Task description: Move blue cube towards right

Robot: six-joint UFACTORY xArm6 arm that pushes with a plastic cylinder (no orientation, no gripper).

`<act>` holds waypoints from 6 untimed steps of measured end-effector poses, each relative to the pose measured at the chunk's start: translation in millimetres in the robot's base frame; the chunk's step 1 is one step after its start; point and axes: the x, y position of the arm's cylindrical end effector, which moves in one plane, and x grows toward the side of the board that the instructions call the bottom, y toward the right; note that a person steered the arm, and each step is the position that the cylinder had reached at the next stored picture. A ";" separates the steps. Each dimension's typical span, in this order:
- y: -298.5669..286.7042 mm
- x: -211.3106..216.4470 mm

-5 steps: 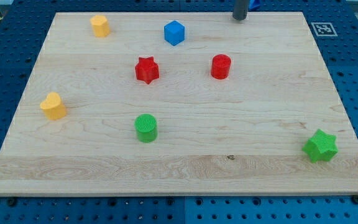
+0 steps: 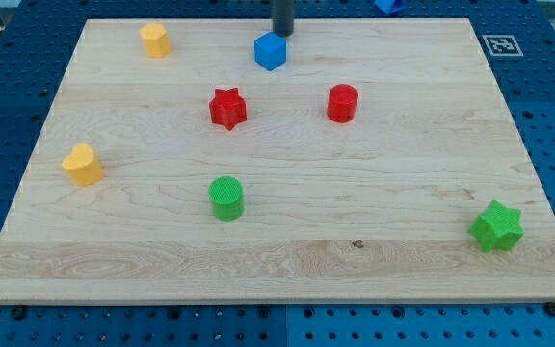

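Observation:
The blue cube [image 2: 271, 51] sits near the top of the wooden board [image 2: 403, 193], a little left of centre. My tip [image 2: 283, 34] is at the view's top, just above and slightly right of the blue cube, very close to its upper right corner; I cannot tell if it touches.
A red star [image 2: 227, 108] and a red cylinder [image 2: 342, 102] lie below the blue cube. A yellow block [image 2: 155, 40] is at top left, a yellow heart-like block [image 2: 83, 164] at left. A green cylinder [image 2: 226, 198] is lower centre, a green star [image 2: 496, 226] at lower right.
My tip has moved left along the top of the board, from well right of the blue cube to just above it. The blocks have not moved.

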 end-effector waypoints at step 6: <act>15.5 41.6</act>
